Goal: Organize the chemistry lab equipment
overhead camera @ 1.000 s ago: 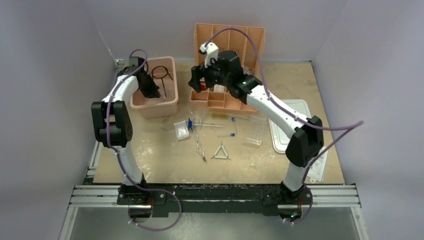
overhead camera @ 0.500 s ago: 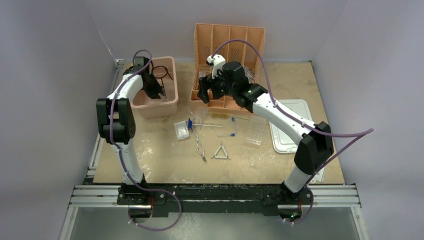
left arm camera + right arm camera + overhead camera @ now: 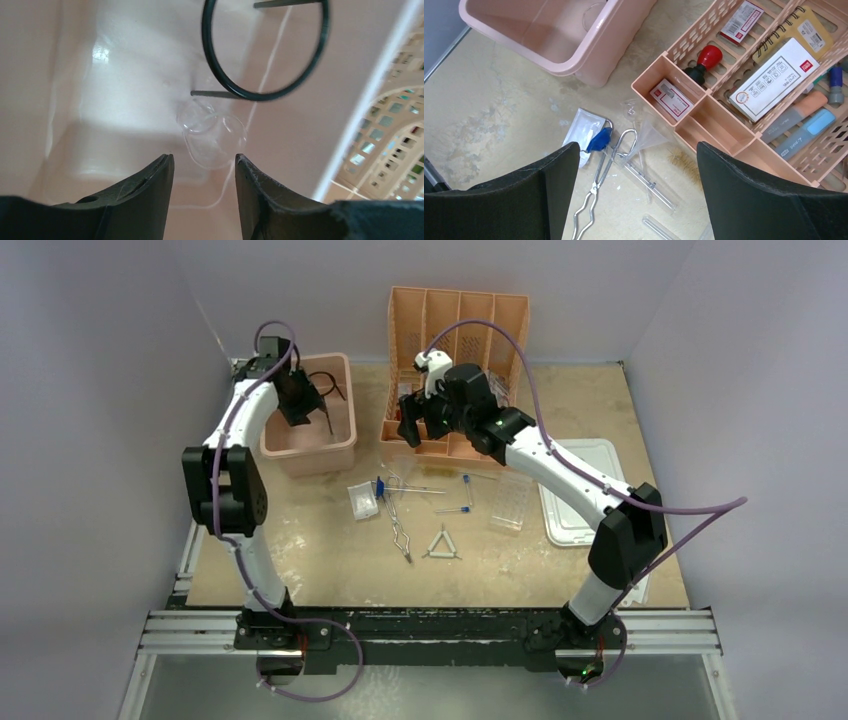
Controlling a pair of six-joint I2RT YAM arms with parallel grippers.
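Clear round item [image 3: 212, 132] on bin [image 3: 75, 100] floor, just ahead of the half-open, empty left gripper [image 3: 203, 159]; long axis unclear. Tripod [image 3: 265, 50] ring beyond. Tongs [image 3: 598, 184] on desk [image 3: 499, 100] under the wide-open right gripper [image 3: 638, 147], lengthwise, loops pointing ahead.

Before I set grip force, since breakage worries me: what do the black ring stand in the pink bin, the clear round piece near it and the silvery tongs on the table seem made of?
Black ring stand: thin dark-coated wire, likely metal, matte. Clear round piece: transparent, glossy rim highlights; glass or plastic, cannot tell. Silvery tongs: bare bright metal, probably steel, with shiny reflections.
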